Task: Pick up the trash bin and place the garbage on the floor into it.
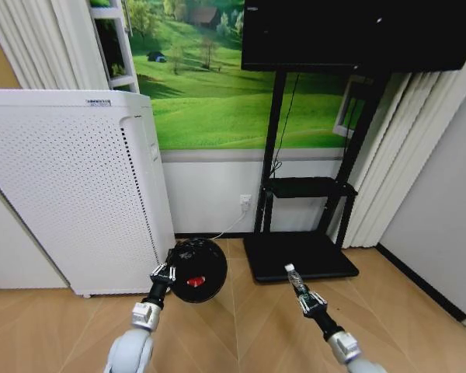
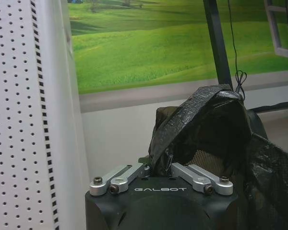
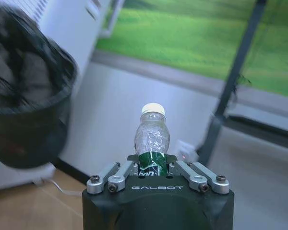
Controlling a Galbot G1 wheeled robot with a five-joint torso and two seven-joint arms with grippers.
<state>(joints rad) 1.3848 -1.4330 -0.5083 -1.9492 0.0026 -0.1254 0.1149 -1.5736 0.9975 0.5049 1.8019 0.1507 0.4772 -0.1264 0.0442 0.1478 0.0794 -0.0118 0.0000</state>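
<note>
Bottle (image 1: pixel 295 278) sits clamped in my right gripper (image 1: pixel 303 294), lower right of centre in the head view, cap pointing away from the wrist. The trash bin (image 1: pixel 196 270) hangs lower left of centre, lifted off the floor, its liner rim pinched by my left gripper (image 1: pixel 162 273); something red shows inside it. The white perforated appliance (image 1: pixel 70 186) fills the left side, with the black stand (image 1: pixel 299 255) behind the bottle. I judge this the drop-in step: next I need the bottle carried left over the bin's mouth, then let go.
</note>
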